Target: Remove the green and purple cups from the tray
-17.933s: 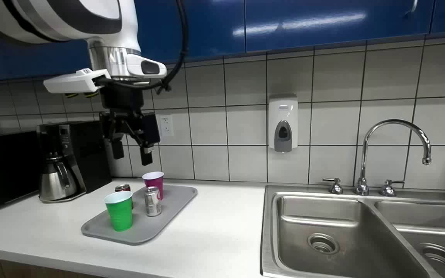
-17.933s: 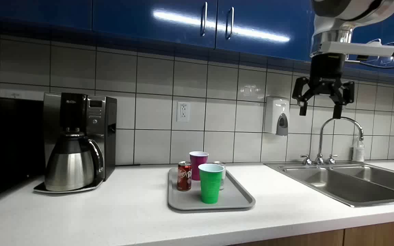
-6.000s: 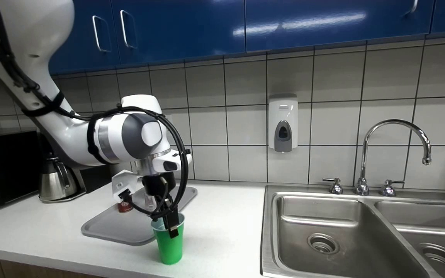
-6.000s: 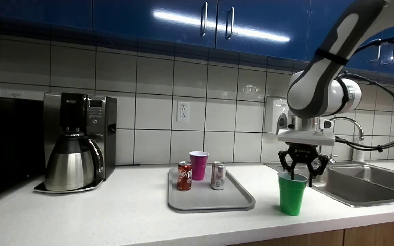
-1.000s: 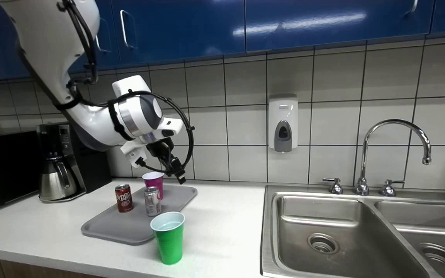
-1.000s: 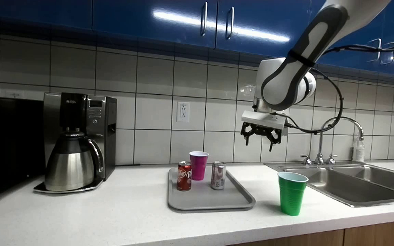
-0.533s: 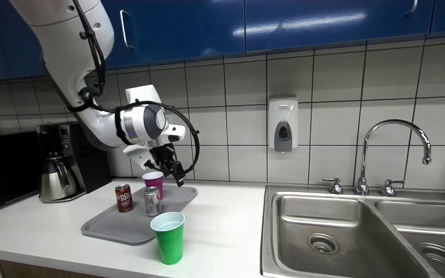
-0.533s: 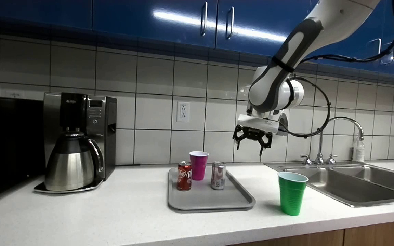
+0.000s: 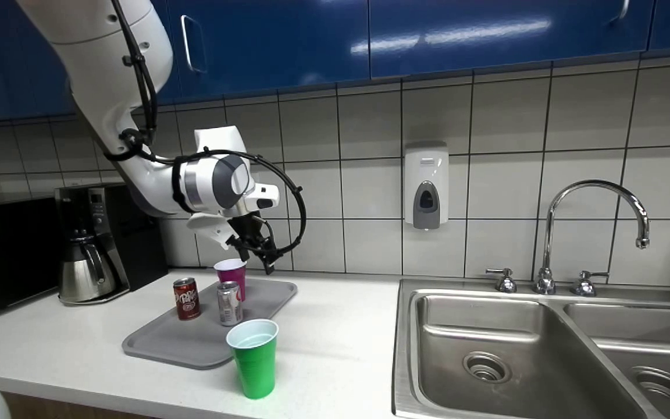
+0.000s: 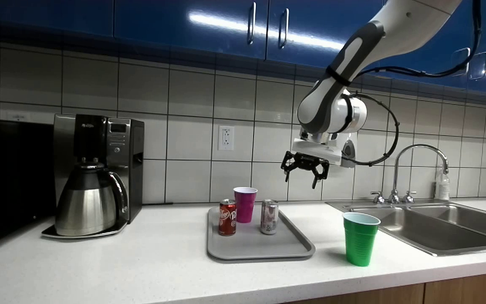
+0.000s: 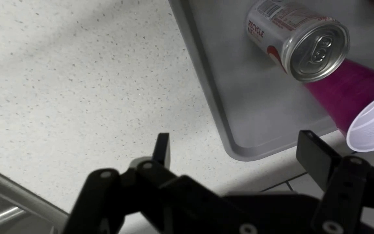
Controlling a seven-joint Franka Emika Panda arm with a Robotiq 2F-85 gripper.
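White and dark grey, the arm (image 10: 339, 76) slopes down from overhead and turns at its wrist (image 9: 230, 180), a black cable (image 9: 297, 190) looping out beside it in both exterior views. The jaws below point down at a lean rather than straight, one side sitting lower in both exterior views. They stand spread wide with nothing in their grip: in the wrist view the speckled desk (image 11: 109, 97) and a corner of the tray (image 11: 255, 107) show between the pads (image 11: 315, 159). They hang in the air above the desk, apart from the purple cup (image 10: 245, 209) and set off from it toward the sink (image 9: 406, 349).

That cup stands upright on the tray, its pale mouth facing up. A red can (image 10: 227, 223) and a silvery can (image 10: 269, 221) share the tray with it, both upright and apart from it, the silvery one nearer the sink. The cup is set farther back than either, toward the tiled wall (image 9: 370, 244). The green cup (image 10: 360, 242) is off the tray, standing upright on the desk just beside it, on the sink side, lower than the jaws and apart from them.
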